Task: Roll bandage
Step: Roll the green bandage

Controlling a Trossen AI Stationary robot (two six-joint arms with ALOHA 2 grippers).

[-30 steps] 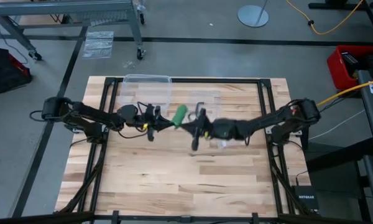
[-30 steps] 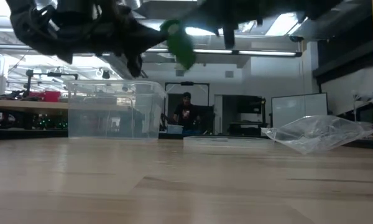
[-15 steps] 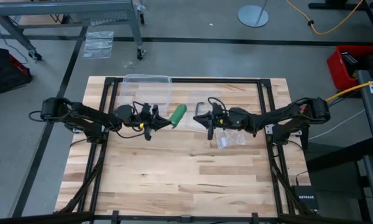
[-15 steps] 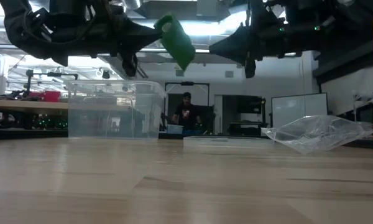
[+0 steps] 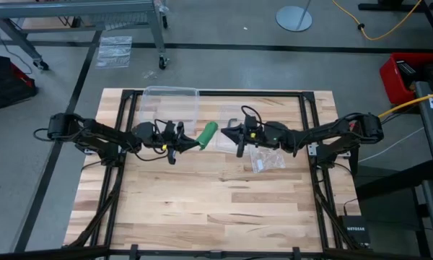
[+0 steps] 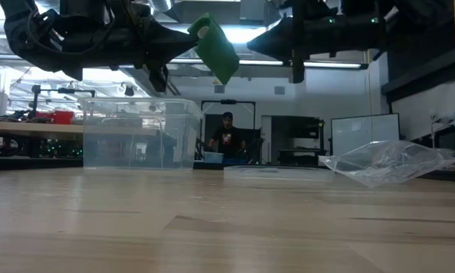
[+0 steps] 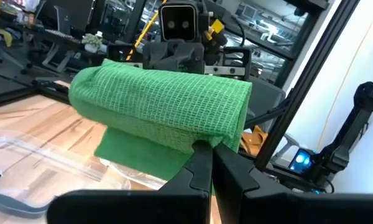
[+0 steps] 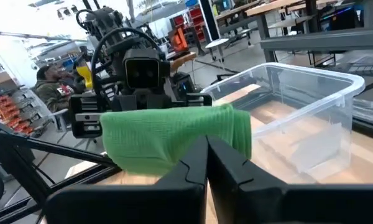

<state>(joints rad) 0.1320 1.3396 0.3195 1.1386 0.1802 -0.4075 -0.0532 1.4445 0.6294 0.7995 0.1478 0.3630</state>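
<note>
The bandage [image 5: 208, 133] is a compact bright green roll, held in the air above the middle of the table; it also shows in the low view [image 6: 213, 47]. My left gripper [image 5: 190, 141] is shut on it from the table's left. My right gripper [image 5: 228, 133] is shut and empty, pointing at the roll's other side from the right, a small gap away. In the right wrist view its shut fingers [image 8: 206, 163] stand just before the roll [image 8: 174, 143]. My left gripper pinches the roll's lower edge [image 7: 199, 140] between its two fingers, where a loose flap [image 7: 133, 152] hangs from the roll. The fingers come level from the table's left and lie across the roll's length. The roll is lifted clear of the table, tilted.
A clear plastic box [image 5: 170, 104] stands at the far left of the table, behind my left gripper. A clear plastic bag [image 5: 268, 160] lies below my right arm. A flat clear lid [image 6: 265, 172] lies behind the middle. A person [image 6: 227, 136] stands far off in the room.
My right gripper has moved level away from the near side and slightly toward the table's right, ending close to the roll. My left gripper has stayed still and kept its hold.
</note>
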